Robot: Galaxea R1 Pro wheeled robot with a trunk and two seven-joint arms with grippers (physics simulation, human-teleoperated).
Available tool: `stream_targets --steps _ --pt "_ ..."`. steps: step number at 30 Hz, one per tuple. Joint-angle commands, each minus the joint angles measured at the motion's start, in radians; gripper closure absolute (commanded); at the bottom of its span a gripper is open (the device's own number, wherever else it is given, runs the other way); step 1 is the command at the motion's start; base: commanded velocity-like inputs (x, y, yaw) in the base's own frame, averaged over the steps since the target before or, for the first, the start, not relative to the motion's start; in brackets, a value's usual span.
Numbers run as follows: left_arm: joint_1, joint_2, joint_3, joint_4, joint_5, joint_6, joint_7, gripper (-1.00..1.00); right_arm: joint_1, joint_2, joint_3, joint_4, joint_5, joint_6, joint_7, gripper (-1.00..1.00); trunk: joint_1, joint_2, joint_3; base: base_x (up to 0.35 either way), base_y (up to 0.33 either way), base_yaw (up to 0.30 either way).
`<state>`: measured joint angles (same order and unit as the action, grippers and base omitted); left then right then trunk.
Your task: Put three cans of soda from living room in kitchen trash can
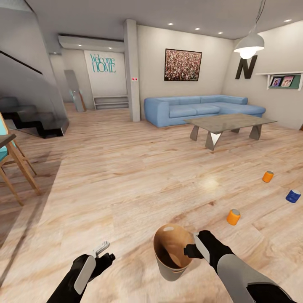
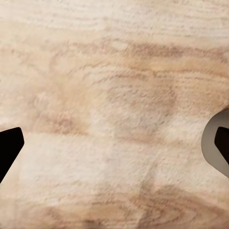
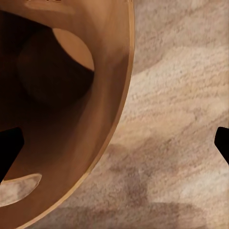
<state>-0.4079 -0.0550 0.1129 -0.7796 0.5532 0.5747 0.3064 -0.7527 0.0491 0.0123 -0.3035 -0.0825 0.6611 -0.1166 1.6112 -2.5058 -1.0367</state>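
Two arms of mine reach over a wood floor. At the left, my left gripper hangs with fingers spread, holding nothing. Just right of it, my right gripper meets the rim of the trash can; its fingertips look wide apart, though I cannot tell if they clamp it. Further right, three soda cans lie on the floor: an orange can, another orange can, and a blue can. Behind stand a grey table and blue sofa.
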Motion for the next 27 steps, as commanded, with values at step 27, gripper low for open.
stream_targets --steps 27 --pt "0.002 -0.002 -0.039 -0.004 -0.010 -0.003 -0.001 -1.00 0.000 0.000 0.000 0.000 0.000 0.000 0.000 -1.00 0.005 -0.003 -0.043 0.117 0.000 0.000"
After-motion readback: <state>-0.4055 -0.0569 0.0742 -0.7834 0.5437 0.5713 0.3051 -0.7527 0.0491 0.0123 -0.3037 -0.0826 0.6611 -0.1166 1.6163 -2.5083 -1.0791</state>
